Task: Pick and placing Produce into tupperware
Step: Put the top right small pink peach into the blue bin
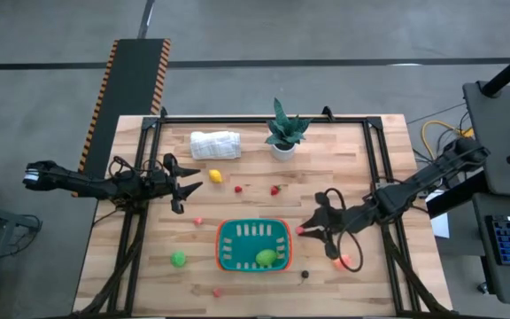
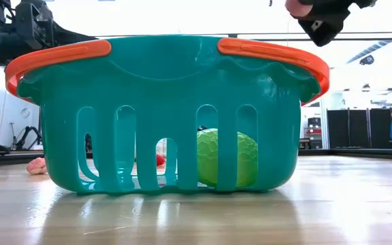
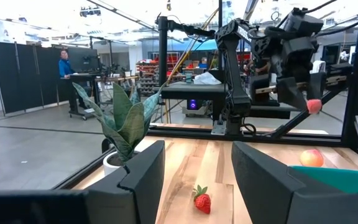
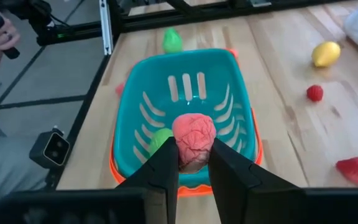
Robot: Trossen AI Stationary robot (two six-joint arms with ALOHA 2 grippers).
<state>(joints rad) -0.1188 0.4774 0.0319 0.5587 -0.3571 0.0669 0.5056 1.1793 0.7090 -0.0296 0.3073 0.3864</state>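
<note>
Right hand carried a pink toy fruit to the basket's edge

Right hand (image 4: 194,163) was closed on a small pink-red wrinkled toy fruit (image 4: 193,138), its two dark fingers pinching the piece across its middle. In the right wrist view it hung above the near rim of the shallow teal plastic container with the orange-red rim (image 4: 143,106), which stood near the front of the pale wooden desk (image 1: 370,177). One bumpy light-green toy fruit (image 4: 160,139) already lay inside, against the slotted wall.

The held piece looked light, and its creased surface probably gave the fingers some bite, so a gentle pinch at the widest part seemed enough; being rounded, it would likely roll once let go, which argued for release over the container's middle rather than its rim.

Left hand (image 3: 197,177) waited over the left side of the desk with its fingers partly apart and nothing between them. Ahead of it lay a small red toy strawberry (image 3: 202,201). Loose on the desk were a yellow lemon-shaped toy (image 1: 214,176) and a round green toy (image 1: 178,259). A rolled white cloth (image 1: 215,144) and a potted green plant (image 1: 283,131) stood at the far edge.
</note>
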